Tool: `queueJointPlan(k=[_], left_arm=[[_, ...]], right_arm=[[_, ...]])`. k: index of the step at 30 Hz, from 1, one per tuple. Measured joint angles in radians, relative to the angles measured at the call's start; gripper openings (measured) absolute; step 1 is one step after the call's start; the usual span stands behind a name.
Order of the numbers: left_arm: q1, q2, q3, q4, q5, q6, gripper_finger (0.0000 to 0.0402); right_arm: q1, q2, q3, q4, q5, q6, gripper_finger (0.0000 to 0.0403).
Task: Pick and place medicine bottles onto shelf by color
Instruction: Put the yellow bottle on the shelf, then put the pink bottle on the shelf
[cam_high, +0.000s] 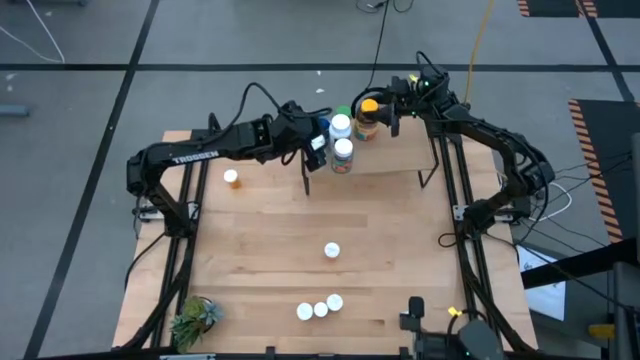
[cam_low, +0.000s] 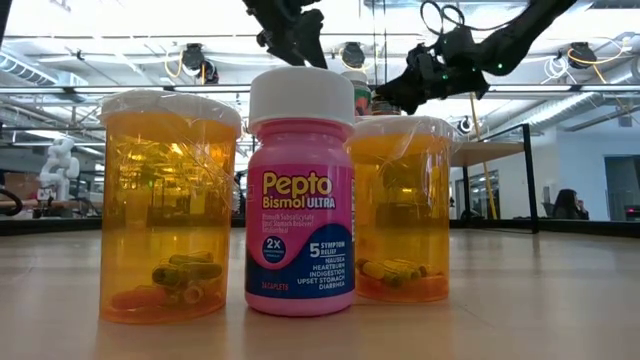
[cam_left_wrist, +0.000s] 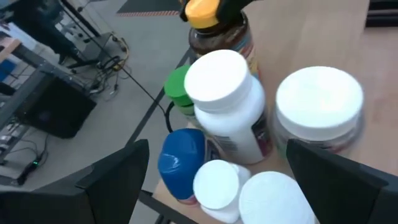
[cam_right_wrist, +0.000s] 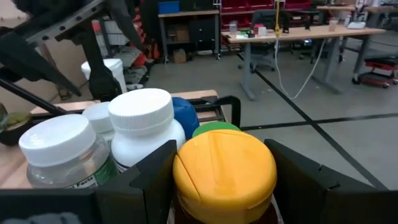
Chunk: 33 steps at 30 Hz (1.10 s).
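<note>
The shelf (cam_high: 400, 155) stands at the table's far side, and several medicine bottles crowd its left end. Among them are a tall white-capped bottle (cam_left_wrist: 217, 84), a wide white-lidded jar (cam_left_wrist: 318, 96), a blue-capped one (cam_left_wrist: 180, 155) and a green-capped one (cam_right_wrist: 214, 129). The amber jar with the yellow lid (cam_right_wrist: 224, 168) stands at the right side of the cluster, and my right gripper (cam_high: 383, 110) is shut on it. My left gripper (cam_left_wrist: 217, 186) hangs open just over the cluster, at the shelf's left edge, one finger on each side of it. My right gripper holds the amber jar by its yellow lid (cam_right_wrist: 186, 171), pinched between the two fingers, one on each side. The fingers come level from the table's right. The jar stands upright on the shelf beside the other bottles.
An orange bottle (cam_high: 231, 178) stands at the table's left. A white-capped one (cam_high: 332, 250) is mid-table. Near the front edge stand two orange bottles (cam_low: 168, 205) (cam_low: 400, 205) and a pink one (cam_low: 300, 195). A plant (cam_high: 195, 320) sits at the near left corner.
</note>
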Motion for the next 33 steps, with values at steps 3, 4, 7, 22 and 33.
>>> queueJointPlan(k=[3,4,7,22,33], left_arm=[[0.001,0.0,0.0,-0.002,0.0,0.002,0.0383],[0.001,0.0,0.0,-0.001,0.0,0.003,0.0383],[0.0,0.0,0.0,-0.001,0.0,0.004,0.0383],[0.009,-0.149,-0.001,-0.122,-0.028,-0.035,0.0383],[-0.17,-0.351,-0.164,-0.33,-0.17,-0.348,0.0383]], right_arm=[[-0.007,0.008,0.0,0.01,-0.021,0.0,0.021],[-0.007,0.008,0.0,0.009,-0.022,0.0,0.021],[-0.007,0.007,0.0,0.009,-0.024,0.0,0.0214],[-0.007,-0.044,-0.001,0.051,-0.014,0.042,0.0279],[0.17,-0.333,-0.097,0.042,0.13,0.053,0.0275]])
